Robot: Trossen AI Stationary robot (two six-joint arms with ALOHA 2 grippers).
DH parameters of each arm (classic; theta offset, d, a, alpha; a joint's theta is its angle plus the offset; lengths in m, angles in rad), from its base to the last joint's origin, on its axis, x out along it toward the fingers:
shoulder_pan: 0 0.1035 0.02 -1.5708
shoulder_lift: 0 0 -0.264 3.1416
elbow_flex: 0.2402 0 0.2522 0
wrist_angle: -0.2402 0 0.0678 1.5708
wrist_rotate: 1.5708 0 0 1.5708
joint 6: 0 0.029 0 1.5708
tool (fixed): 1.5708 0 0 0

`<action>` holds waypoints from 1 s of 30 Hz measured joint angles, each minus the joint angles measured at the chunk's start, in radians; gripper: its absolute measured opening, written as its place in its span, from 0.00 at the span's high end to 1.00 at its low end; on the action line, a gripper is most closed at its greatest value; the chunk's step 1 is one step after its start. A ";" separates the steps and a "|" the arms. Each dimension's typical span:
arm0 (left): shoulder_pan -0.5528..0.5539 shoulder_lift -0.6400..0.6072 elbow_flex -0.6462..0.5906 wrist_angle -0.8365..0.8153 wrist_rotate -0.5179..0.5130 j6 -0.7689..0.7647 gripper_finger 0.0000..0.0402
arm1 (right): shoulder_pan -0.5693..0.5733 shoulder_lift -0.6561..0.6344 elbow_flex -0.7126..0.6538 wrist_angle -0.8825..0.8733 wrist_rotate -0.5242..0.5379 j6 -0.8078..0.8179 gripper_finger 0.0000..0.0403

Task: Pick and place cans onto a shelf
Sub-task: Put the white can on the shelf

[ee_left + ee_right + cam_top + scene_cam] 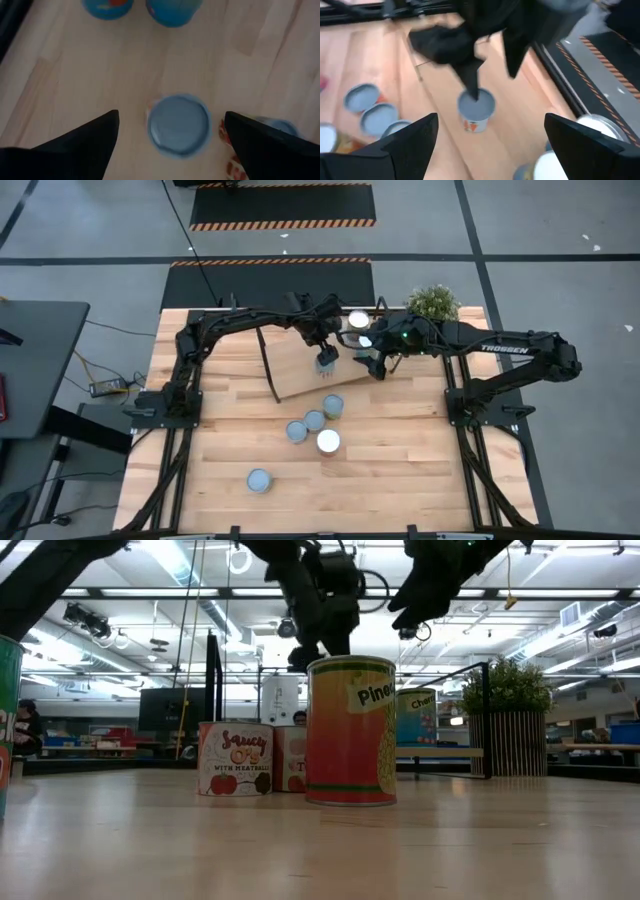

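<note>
The shelf [295, 370] is a light wooden board with black frame ends, lying at the table's far middle. A blue-topped can [179, 125] stands upright on it. My left gripper [171, 114] hangs open over this can [326, 361], its fingers apart on either side and clear of it. My right gripper [491, 116] is open and empty over the right end of the shelf [376, 364], facing the left gripper. Two more cans [358, 320] stand at the shelf's far right. Several cans [314, 420] stand on the table near the shelf's front, and one [259, 480] stands farther forward.
A potted plant [432, 302] stands at the table's far right corner. In the low view a tall pineapple can [350, 730] and a red-lettered can [235, 758] stand in front. The arm bases [160, 405] stand at the left and right edges.
</note>
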 joint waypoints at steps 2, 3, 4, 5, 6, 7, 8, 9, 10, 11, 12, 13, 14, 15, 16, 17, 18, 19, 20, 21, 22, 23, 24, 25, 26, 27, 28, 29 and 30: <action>-0.012 -0.035 0.000 -0.020 -0.016 -0.028 0.10 | 0.000 -0.001 0.000 -0.003 -0.046 -0.012 0.08; -0.022 -0.052 0.000 -0.024 -0.031 -0.033 0.11 | 0.000 -0.002 0.000 -0.009 -0.070 -0.014 0.08; -0.033 -0.070 0.000 -0.028 -0.042 -0.037 0.12 | 0.000 -0.002 0.000 -0.011 -0.091 -0.021 0.08; -0.048 -0.085 0.000 -0.035 -0.055 -0.047 0.13 | 0.001 -0.002 0.000 -0.016 -0.108 -0.032 0.08; -0.067 -0.100 0.000 -0.038 -0.070 -0.056 0.14 | 0.003 -0.002 0.000 -0.021 -0.119 -0.044 0.08; -0.085 -0.113 0.000 -0.046 -0.081 -0.061 0.14 | 0.006 -0.002 0.000 -0.022 -0.124 -0.053 0.08; -0.107 -0.122 0.000 -0.060 -0.102 -0.069 0.15 | 0.010 -0.005 0.000 -0.025 -0.124 -0.059 0.08; -0.127 -0.132 0.000 -0.066 -0.119 -0.080 0.16 | 0.013 -0.008 0.000 -0.028 -0.124 -0.065 0.08; -0.147 -0.138 0.000 -0.074 -0.134 -0.085 0.17 | 0.018 -0.011 0.000 -0.026 -0.125 -0.069 0.08; -0.168 -0.143 0.000 -0.081 -0.152 -0.093 0.18 | 0.023 -0.017 0.000 -0.030 -0.125 -0.072 0.08; -0.187 -0.148 0.000 -0.083 -0.161 -0.104 0.19 | 0.027 -0.022 0.000 -0.037 -0.125 -0.077 0.08; -0.204 -0.152 0.000 -0.087 -0.167 -0.108 0.20 | 0.031 -0.029 0.000 -0.039 -0.125 -0.083 0.08; -0.221 -0.155 0.000 -0.099 -0.180 -0.114 0.20 | 0.035 -0.036 0.000 -0.042 -0.126 -0.088 0.08; -0.237 -0.157 0.000 -0.115 -0.196 -0.126 0.21 | 0.038 -0.043 0.000 -0.043 -0.126 -0.091 0.08; -0.251 -0.157 0.000 -0.131 -0.211 -0.139 0.22 | 0.040 -0.051 0.000 -0.043 -0.126 -0.094 0.08; -0.262 -0.159 0.000 -0.155 -0.223 -0.154 0.23 | 0.041 -0.057 0.000 -0.045 -0.127 -0.098 0.08; -0.273 -0.165 -0.001 -0.185 -0.233 -0.166 0.25 | 0.041 -0.062 0.000 -0.043 -0.128 -0.107 0.08; -0.283 -0.170 -0.001 -0.207 -0.244 -0.185 0.26 | 0.041 -0.067 0.000 -0.044 -0.131 -0.114 0.08; -0.292 -0.178 -0.001 -0.208 -0.255 -0.196 0.27 | 0.041 -0.070 0.000 -0.047 -0.132 -0.116 0.08; -0.301 -0.188 -0.001 -0.212 -0.268 -0.211 0.28 | 0.041 -0.071 0.000 -0.047 -0.134 -0.117 0.08; -0.313 -0.197 -0.001 -0.222 -0.284 -0.217 0.29 | 0.041 -0.072 0.000 -0.047 -0.141 -0.116 0.08; -0.324 -0.207 -0.001 -0.225 -0.301 -0.220 0.30 | 0.041 -0.072 0.000 -0.048 -0.153 -0.116 0.08; -0.334 -0.218 -0.001 -0.225 -0.319 -0.224 0.31 | 0.041 -0.072 0.000 -0.046 -0.166 -0.116 0.08; -0.344 -0.229 -0.001 -0.230 -0.338 -0.226 0.32 | 0.041 -0.072 0.000 -0.042 -0.180 -0.117 0.08; -0.353 -0.241 -0.001 -0.240 -0.356 -0.226 0.34 | 0.042 -0.071 0.000 -0.032 -0.190 -0.118 0.08; -0.360 -0.254 -0.001 -0.245 -0.372 -0.226 0.35 | 0.043 -0.070 0.000 -0.019 -0.197 -0.117 0.08; -0.367 -0.263 0.000 -0.242 -0.389 -0.225 0.36 | 0.043 -0.069 0.000 -0.019 -0.202 -0.116 0.08; -0.372 -0.275 0.000 -0.240 -0.402 -0.217 0.37 | 0.043 -0.069 0.000 -0.021 -0.203 -0.114 0.08; -0.374 -0.284 0.000 -0.244 -0.411 -0.211 0.39 | 0.043 -0.069 0.000 -0.017 -0.203 -0.114 0.08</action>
